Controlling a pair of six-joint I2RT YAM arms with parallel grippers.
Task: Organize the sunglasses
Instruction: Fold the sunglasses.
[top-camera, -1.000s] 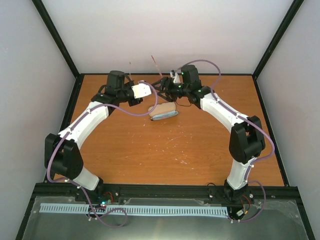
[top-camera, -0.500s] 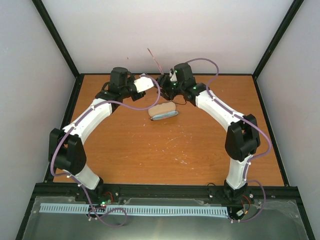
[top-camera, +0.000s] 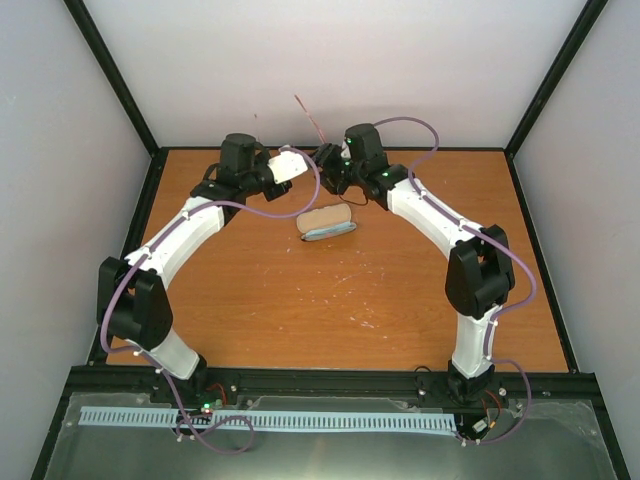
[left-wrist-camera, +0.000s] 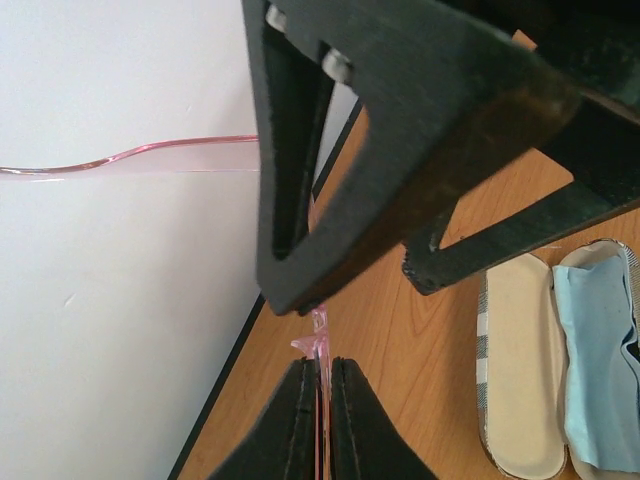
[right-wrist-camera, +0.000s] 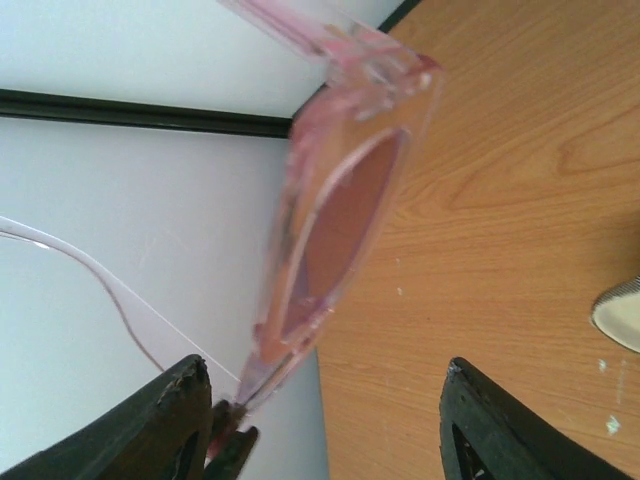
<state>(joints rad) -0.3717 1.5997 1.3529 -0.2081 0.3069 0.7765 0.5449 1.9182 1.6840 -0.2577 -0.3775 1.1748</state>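
Wooden table (top-camera: 400, 290); open case (top-camera: 326, 222) lying on it.

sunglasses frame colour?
The sunglasses are translucent pink; the right wrist view shows it best.

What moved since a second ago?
Both arms moved a little, so the left gripper and right gripper shifted slightly toward the back. The left one keeps pinching the sunglasses; the right is open around them. The case stayed put.

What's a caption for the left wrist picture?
Left gripper pinches pink sunglasses near the open case and blue cloth.
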